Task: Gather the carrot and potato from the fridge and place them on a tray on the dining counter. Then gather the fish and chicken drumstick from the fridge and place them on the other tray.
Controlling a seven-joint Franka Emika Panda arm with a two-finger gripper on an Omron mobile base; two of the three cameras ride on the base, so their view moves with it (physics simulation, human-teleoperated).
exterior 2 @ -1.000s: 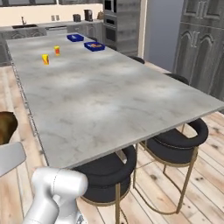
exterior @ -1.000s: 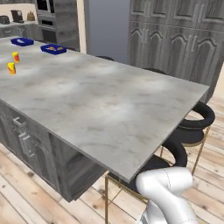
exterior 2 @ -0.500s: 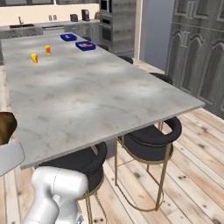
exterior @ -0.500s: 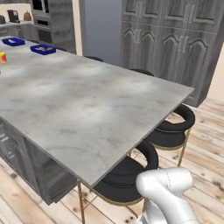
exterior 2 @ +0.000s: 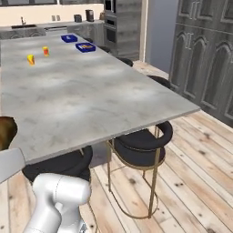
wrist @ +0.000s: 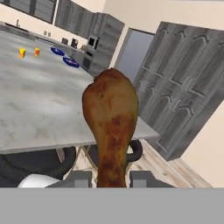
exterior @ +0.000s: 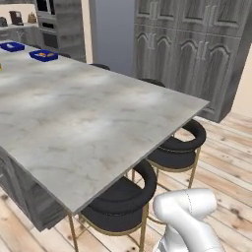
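My gripper [wrist: 109,178] pinched the chicken drumstick [wrist: 111,120] by its narrow end, meat rising straight beyond the fingertips.

Brown drumstick [wrist: 111,127], grey marbled counter [exterior: 74,118], blue trays [exterior 2: 85,47], black stools [exterior 2: 141,143]

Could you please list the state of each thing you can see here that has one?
chicken drumstick: held upright between the jaws, off the counter.
gripper: shut on the drumstick.
blue trays: lying on the far end of the dining counter.
stools: tucked under the counter edge.
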